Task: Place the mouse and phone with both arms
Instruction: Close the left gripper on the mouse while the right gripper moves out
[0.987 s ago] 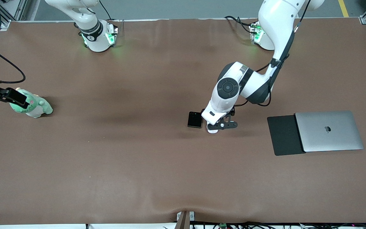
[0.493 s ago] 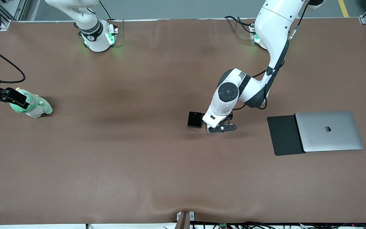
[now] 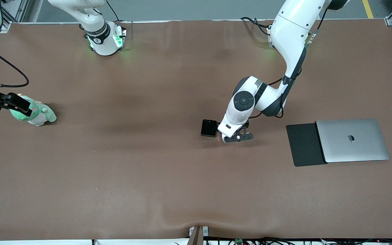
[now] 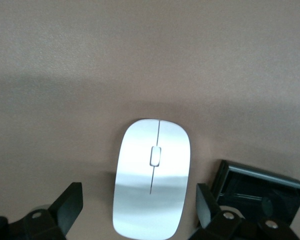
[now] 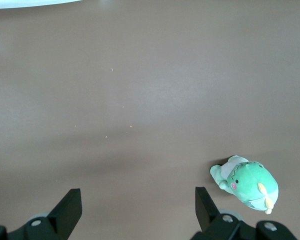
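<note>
The white mouse (image 4: pixel 152 177) lies on the brown table. My left gripper (image 4: pixel 138 210) is low over it and open, one finger (image 4: pixel 70 204) on each side of the mouse's rear half, with gaps. In the front view the left gripper (image 3: pixel 234 136) hides the mouse. The black phone (image 3: pixel 209 128) lies flat right beside the mouse, toward the right arm's end; it also shows in the left wrist view (image 4: pixel 260 192). My right gripper (image 3: pixel 14 103) waits open and empty at the right arm's end of the table; its wrist view (image 5: pixel 137 210) shows bare table between the fingers.
A green plush toy (image 3: pixel 38 114) lies beside the right gripper and shows in the right wrist view (image 5: pixel 246 183). A closed grey laptop (image 3: pixel 352 140) overlaps a black mouse pad (image 3: pixel 303 144) toward the left arm's end.
My left gripper has lowered and shifted slightly over the mouse; the white tip of the mouse no longer shows in the front view. The right arm has barely moved.
</note>
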Robot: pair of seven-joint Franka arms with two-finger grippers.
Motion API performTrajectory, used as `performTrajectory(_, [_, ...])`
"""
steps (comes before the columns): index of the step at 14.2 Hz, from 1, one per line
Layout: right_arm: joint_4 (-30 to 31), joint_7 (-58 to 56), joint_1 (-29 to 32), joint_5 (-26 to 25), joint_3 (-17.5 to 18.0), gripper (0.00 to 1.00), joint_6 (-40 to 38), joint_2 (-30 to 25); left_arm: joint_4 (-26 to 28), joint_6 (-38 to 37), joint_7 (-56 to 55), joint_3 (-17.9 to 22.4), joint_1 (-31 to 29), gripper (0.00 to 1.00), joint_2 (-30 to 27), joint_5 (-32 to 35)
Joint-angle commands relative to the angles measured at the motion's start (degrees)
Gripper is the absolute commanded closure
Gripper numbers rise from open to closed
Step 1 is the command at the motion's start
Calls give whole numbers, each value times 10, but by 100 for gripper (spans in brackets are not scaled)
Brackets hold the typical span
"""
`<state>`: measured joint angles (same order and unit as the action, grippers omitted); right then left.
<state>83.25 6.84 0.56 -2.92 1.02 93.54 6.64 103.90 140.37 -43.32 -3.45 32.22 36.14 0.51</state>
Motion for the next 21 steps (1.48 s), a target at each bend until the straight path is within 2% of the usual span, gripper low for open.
performTrajectory(1, [-11, -3, -4, 7, -3, 0, -5, 2, 2, 22, -30, 2, 7, 0, 9, 17])
performTrajectory(4, [-12, -4, -7, 8, -2, 0, -5, 2, -1, 26, -33, 3, 14, 0, 17, 23])
performTrajectory(9, [-26, -1, -57, 10, 0, 0, -9, 1, -1, 26, -34, 3, 15, 0, 24, 25])
performTrajectory(12, [-27, 0, -63, 54, -1, 0, -8, 2, 0, 26, -39, 3, 17, 0, 27, 25])
performTrajectory(13, [-27, 0, -63, 69, -1, 0, -6, 2, 0, 26, -40, 3, 17, 13, 27, 26])
performTrajectory(14, [-27, 0, -65, 83, -1, 0, -5, 4, 0, 26, -40, 3, 16, 31, 27, 25])
performTrajectory(15, [-27, 1, -72, 91, -1, 0, -5, 9, 0, 25, -40, 3, 15, 37, 26, 25])
performTrajectory(18, [-27, 1, -88, 106, -1, 0, -3, 30, 3, 25, -40, 3, 13, 90, 24, 26])
performTrajectory(19, [-27, 2, -96, 106, -1, 0, -3, 36, 5, 25, -38, 3, 13, 100, 21, 26])
performTrajectory(21, [-27, 5, -121, 105, -1, 0, -1, 48, 6, 20, -36, 3, 10, 100, 10, 26])
